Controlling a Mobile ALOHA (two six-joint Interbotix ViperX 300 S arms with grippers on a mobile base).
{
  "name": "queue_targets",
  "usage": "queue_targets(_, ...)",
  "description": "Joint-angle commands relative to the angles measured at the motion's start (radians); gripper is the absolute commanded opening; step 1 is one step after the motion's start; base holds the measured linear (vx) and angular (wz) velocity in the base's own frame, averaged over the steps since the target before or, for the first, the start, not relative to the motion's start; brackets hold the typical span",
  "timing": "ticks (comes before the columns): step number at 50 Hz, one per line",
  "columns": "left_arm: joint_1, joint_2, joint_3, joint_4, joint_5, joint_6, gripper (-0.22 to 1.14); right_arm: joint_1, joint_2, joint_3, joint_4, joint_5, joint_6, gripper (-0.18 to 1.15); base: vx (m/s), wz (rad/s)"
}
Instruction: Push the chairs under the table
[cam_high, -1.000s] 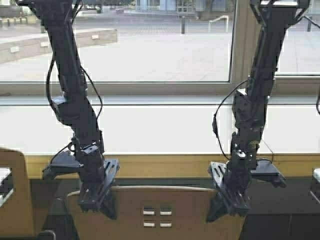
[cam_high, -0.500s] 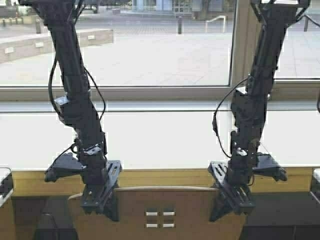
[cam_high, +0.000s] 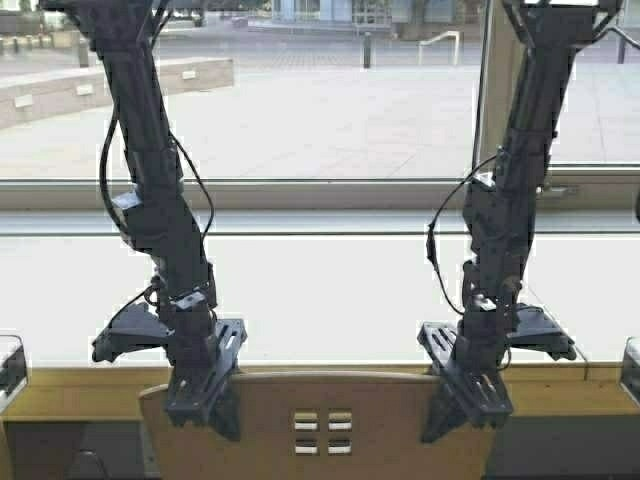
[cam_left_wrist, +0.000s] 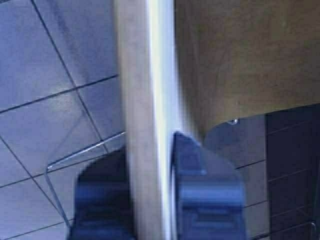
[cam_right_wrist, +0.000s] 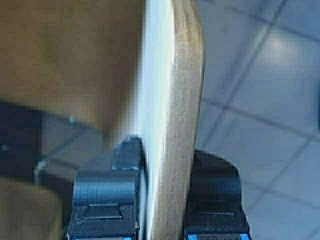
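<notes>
Table (cam_high: 560, 398) nearer, robot advanced, chair (cam_high: 320, 425) gripped

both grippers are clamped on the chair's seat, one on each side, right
Not the seat. Both wrist views show the left gripper and right gripper clamped on the top edge of the chair's back, one each side.

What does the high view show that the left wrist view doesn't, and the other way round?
The high view, unlike the left wrist view, shows both arms, the right gripper on the chair back's right end, the four square cutouts, the table edge and the window. The left wrist view, unlike the high view, shows the tiled floor and a chrome chair leg below. Both show the left gripper with its fingers clamped across the chair back's edge.
</notes>
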Motion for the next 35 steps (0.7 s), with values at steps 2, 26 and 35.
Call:
queue_targets(2, -0.005, -0.054, -0.017, 0.009, -0.011, 0.072, 0.06, 0.023, -0.057, -0.018, -0.055, 0.009, -0.066, 0.04, 0.13, 0.03)
queue_targets(26, -0.005, -0.12, 0.008, -0.002, 0.046, 0.051, 1.0, 0.015, -0.118, -0.017, -0.041, 0.107, -0.055, 0.91, 0.07, 0.01)
queue_targets(35, -0.003, -0.181, 0.031, -0.006, 0.081, 0.038, 0.99, 0.015, -0.199, 0.035, -0.006, 0.097, -0.04, 0.9, 0.01, 0.0)
